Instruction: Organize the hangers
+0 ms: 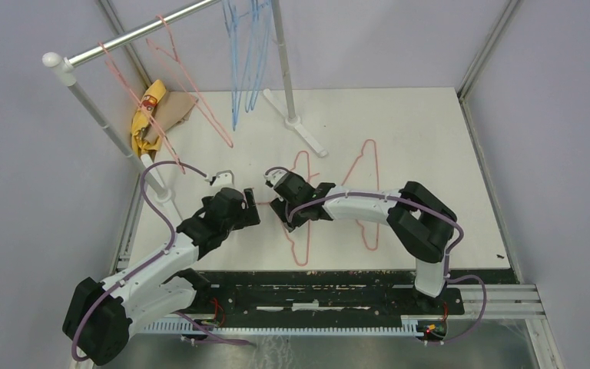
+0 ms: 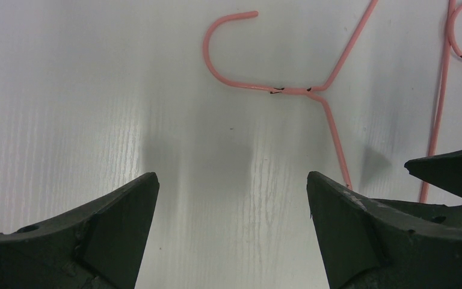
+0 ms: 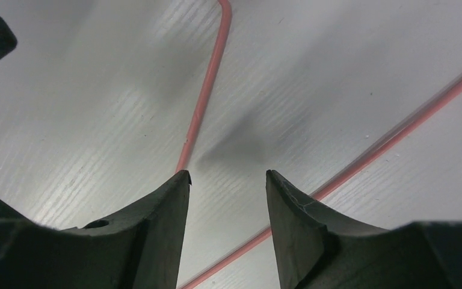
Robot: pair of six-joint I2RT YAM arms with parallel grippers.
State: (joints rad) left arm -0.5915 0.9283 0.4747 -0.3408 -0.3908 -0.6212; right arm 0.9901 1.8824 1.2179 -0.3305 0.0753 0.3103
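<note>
The job is sitting roughly midway, judging by where things are lying. Several light blue wire hangers (image 1: 246, 54) are hanging from the silver metal rail (image 1: 138, 34) toward 12 o'clock. Two pink-red wire hangers (image 1: 200, 96) are hanging from it at about 10 o'clock, so the colours are looking grouped up there. Two more are waiting flat on the white table (image 1: 430, 154). One pink hanger (image 2: 240, 85) is lying at the centre under both grippers, and a second pink hanger (image 1: 376, 165) is lying just beside it toward 3 o'clock. Those two are probably what is left to hang.

The left gripper (image 2: 231, 176) is hovering with its jaws spread wide and holding nothing, and the curved hook of the centre hanger is showing at 12 o'clock in its wrist view. The right gripper (image 3: 227, 174) is also hovering with its fingers parted and nothing between them. One pink wire is passing beneath the tip of its left finger (contact with it is not something I can tell).

The hangers are looking like thin, smooth coated wire, bent into triangles with small round hooks, so they are likely offering little to pinch against the flat, faintly ribbed tabletop. A crumpled yellow wrapper (image 1: 147, 115) is sitting at 10 o'clock beside a white pole.
</note>
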